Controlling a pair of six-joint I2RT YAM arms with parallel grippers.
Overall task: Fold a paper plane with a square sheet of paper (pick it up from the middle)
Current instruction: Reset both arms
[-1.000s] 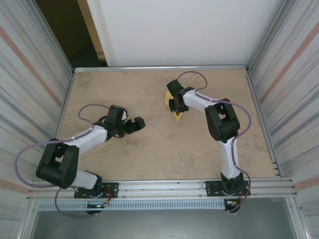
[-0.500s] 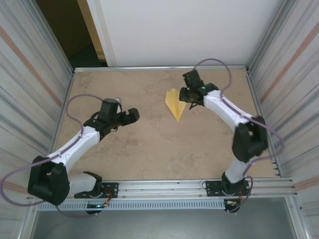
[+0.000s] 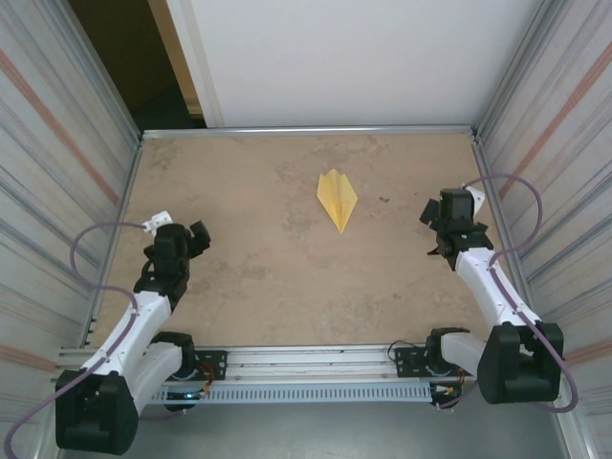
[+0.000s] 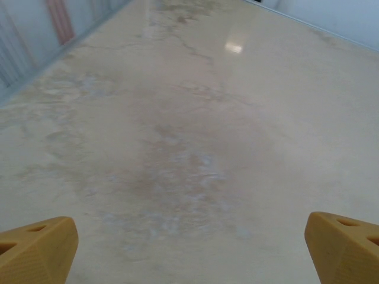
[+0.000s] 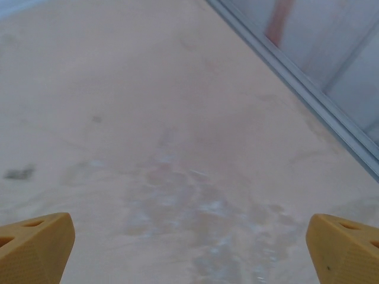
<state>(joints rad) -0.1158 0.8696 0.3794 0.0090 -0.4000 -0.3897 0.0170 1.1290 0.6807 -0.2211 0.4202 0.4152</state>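
Plane (image 3: 337,198) found flat on counter (image 3: 277,296), far half, just right of centre. Thin pale-yellow paper, folded into narrow pointed dart with centre crease; wider at tail, sharp at nose. Long axis near-to-far, tilted slightly. Nose toward near edge and a touch right, tail toward white back panel (image 3: 363,57). Touched by nothing.

Counter smooth and beige, stone-like mottling, faint sheen and pale scuffs in wrist views. Boxed in by ribbed metal side walls (image 3: 57,153), with slotted aluminium rail (image 3: 316,359) along near edge.

Left fingers (image 4: 37,251) seen as blunt mustard-yellow wedges with small holes, spread to frame corners. Wide open, holding nothing, over bare counter at near left. Same for right fingers (image 5: 35,245): spread wide, empty, close by right wall. Both sets well apart from plane. Arms (image 3: 134,320) white with black joints, purple cables (image 3: 81,258) looped.
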